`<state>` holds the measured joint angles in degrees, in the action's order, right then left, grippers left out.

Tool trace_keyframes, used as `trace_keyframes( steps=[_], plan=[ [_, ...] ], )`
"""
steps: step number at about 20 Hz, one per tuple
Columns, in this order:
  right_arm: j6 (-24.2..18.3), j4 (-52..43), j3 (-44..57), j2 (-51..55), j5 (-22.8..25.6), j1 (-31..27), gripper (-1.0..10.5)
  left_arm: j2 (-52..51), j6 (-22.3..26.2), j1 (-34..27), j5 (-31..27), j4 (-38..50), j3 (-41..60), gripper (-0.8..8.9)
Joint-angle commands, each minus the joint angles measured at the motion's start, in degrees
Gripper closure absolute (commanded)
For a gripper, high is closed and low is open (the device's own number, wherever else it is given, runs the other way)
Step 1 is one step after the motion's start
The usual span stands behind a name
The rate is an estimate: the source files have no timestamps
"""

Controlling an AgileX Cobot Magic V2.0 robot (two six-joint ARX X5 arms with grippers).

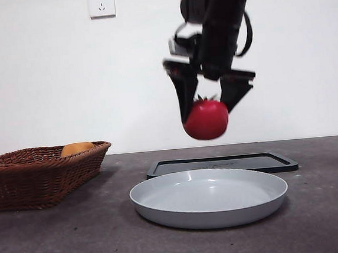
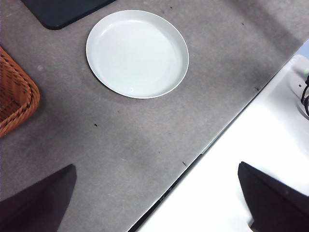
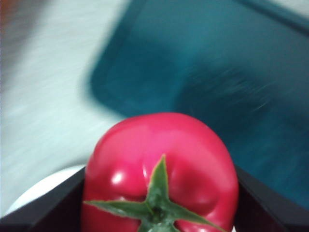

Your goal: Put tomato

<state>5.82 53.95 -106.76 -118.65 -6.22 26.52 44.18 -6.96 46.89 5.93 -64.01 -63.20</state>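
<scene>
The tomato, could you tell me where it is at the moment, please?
The tomato hangs in the air, clamped in the right gripper, above the black tray behind the grey plate, right of the basket.

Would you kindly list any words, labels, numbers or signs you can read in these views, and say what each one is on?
None can be read in any view.
The wall socket has no legible marking.
The tomato, grey plate, black tray and wicker basket show no writing.
</scene>
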Motion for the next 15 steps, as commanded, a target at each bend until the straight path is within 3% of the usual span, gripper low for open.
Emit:
trace_keyframes(
  steps=[1, 4, 11, 14, 15],
  plan=[
    [-1.7, 1.0, -7.9, -6.7, 0.1, -1.4, 7.9, 0.2, 0.0, 0.4, 0.0, 0.7, -0.4, 2.20],
    [-2.7, 1.2, -15.3, -14.2, 0.2, -3.1, 7.9, 0.2, -0.2, 0.4, 0.0, 0.6, -0.4, 2.20],
    [-3.7, 0.1, -16.0, -18.6, 0.3, -4.0, 7.7, 0.2, -0.4, 0.4, 0.0, -1.2, -0.4, 2.20],
    [-3.7, 0.9, -16.1, -18.6, 0.6, -4.0, 4.4, 0.0, -0.4, 0.4, 0.0, -2.0, -0.4, 2.20],
    [-3.7, 1.9, -16.9, -18.6, 1.6, -4.0, 4.2, -0.1, -0.4, 0.4, 0.0, -2.0, -0.4, 2.20]
  ],
)
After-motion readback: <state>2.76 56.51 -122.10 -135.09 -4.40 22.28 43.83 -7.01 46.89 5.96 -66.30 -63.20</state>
